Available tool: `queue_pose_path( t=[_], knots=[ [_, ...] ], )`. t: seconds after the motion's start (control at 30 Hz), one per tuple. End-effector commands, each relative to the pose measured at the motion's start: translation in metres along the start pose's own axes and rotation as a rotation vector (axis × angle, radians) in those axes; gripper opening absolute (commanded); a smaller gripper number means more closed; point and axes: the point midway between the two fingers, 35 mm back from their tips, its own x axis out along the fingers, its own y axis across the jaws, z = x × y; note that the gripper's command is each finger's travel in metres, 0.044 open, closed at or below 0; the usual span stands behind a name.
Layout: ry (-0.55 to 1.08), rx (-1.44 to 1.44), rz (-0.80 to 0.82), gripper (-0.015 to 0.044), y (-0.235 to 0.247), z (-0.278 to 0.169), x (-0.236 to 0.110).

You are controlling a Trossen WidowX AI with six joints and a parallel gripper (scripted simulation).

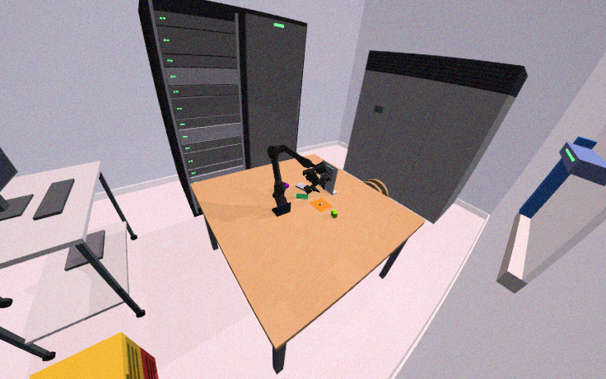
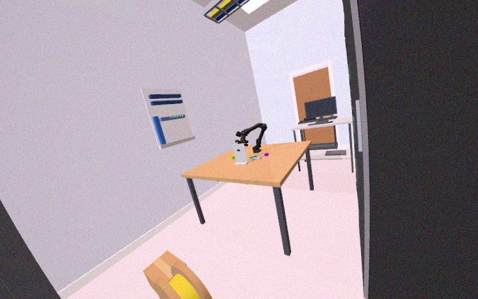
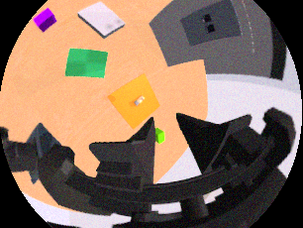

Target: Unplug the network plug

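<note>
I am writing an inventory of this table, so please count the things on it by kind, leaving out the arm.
Flat squares: 3 (white square, green square, orange square)
Small cubes: 2 (purple cube, lime cube)
Upright panel: 1
Small white piece lying on the orange square, likely the plug: 1
Total: 7

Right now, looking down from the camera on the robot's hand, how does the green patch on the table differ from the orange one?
The green patch is bare, while the orange patch has a small pale object lying on it. The green one is a rectangle with its sides nearly level in the wrist view; the orange one looks squarer and is turned like a diamond. The orange patch lies closer to the gripper, the green one farther off. Both lie flat on the tan table.
</note>
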Motion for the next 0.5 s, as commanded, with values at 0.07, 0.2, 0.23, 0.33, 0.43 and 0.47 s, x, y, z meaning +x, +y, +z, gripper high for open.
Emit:
queue_pose_path(
  t=[0.07,0.2,0.23,0.33,0.43,0.47],
  knots=[
    [0.003,-0.008,-0.006,0.0156,-0.013,-0.002,-0.012],
    [0.003,-0.01,-0.007,0.0156,-0.021,-0.002,-0.021],
    [0.004,-0.01,-0.007,0.0156,-0.023,-0.002,-0.023],
    [0.004,-0.011,-0.008,0.0156,-0.028,-0.002,-0.03],
    [0.004,-0.013,-0.009,0.0156,-0.033,-0.002,-0.038],
    [0.004,-0.013,-0.009,0.0156,-0.035,-0.001,-0.04]
  ],
)
